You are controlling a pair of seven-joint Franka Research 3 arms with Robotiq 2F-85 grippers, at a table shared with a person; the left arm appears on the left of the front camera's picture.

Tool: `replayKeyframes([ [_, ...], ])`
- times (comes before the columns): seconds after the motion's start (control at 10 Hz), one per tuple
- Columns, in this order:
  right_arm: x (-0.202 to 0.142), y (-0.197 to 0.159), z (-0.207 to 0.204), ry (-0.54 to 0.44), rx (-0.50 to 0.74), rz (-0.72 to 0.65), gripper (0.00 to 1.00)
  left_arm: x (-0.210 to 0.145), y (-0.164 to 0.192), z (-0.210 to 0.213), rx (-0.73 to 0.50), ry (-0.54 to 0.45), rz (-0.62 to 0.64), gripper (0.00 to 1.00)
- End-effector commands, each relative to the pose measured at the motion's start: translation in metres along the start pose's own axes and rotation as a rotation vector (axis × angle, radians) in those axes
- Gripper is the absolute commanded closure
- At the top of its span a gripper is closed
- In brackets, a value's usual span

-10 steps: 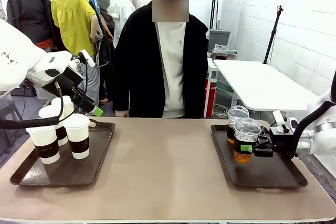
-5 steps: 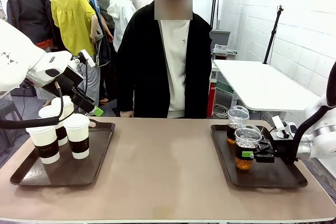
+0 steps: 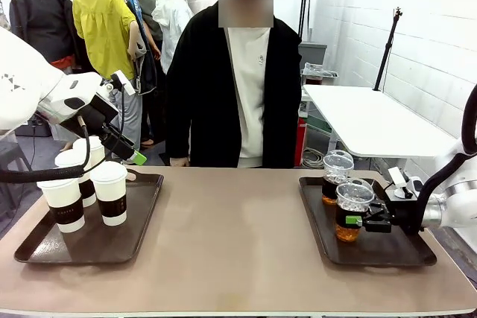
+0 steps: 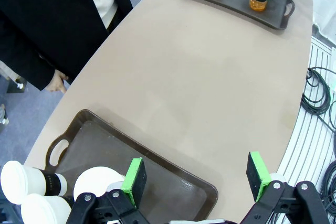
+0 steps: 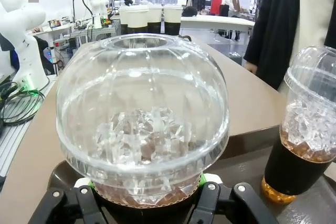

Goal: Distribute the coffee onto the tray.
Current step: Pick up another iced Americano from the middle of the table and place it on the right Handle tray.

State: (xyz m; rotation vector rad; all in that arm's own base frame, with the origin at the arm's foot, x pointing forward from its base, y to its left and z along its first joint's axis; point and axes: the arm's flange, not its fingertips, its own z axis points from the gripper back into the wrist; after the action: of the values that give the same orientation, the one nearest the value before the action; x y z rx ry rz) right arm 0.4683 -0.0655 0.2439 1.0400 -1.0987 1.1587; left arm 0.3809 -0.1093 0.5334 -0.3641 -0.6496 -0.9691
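Observation:
Four white paper cups (image 3: 110, 191) with black sleeves stand on the left brown tray (image 3: 145, 217). My left gripper (image 3: 128, 150) hangs open above them, nothing between its green pads (image 4: 134, 181). On the right tray (image 3: 387, 251) stand two clear dome-lidded cups of amber drink. My right gripper (image 3: 358, 221) is shut on the sleeve of the nearer dome-lidded cup (image 3: 352, 210), whose base rests at tray level. Up close in the right wrist view, this cup (image 5: 142, 119) rises above the fingers, and the second dome cup (image 5: 310, 129) stands free beside it.
A person in a black jacket (image 3: 238, 72) stands at the far edge, one hand (image 3: 177, 161) near the table. The wide tabletop (image 3: 231, 236) lies bare between the two trays. Cables (image 4: 320, 98) lie on the floor off the table's side.
My right gripper has come down and drawn slightly right with the dome-lidded cup, setting it low on the tray. The left arm has stayed still.

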Motion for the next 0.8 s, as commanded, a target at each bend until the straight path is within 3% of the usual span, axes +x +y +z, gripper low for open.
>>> replayKeyframes([
  [0.0, 0.000, -0.002, 0.004, -0.002, 0.010, -0.022, 0.14, -0.001, 0.002, 0.000, -0.018, -0.014, -0.002, 0.00],
  [0.1, 0.001, -0.001, 0.005, -0.003, 0.010, -0.027, 0.00, -0.001, 0.002, 0.000, -0.018, -0.014, -0.002, 0.00],
  [0.7, 0.008, 0.006, 0.021, 0.024, -0.033, -0.057, 0.00, -0.001, 0.002, 0.000, -0.018, -0.014, -0.002, 0.00],
])
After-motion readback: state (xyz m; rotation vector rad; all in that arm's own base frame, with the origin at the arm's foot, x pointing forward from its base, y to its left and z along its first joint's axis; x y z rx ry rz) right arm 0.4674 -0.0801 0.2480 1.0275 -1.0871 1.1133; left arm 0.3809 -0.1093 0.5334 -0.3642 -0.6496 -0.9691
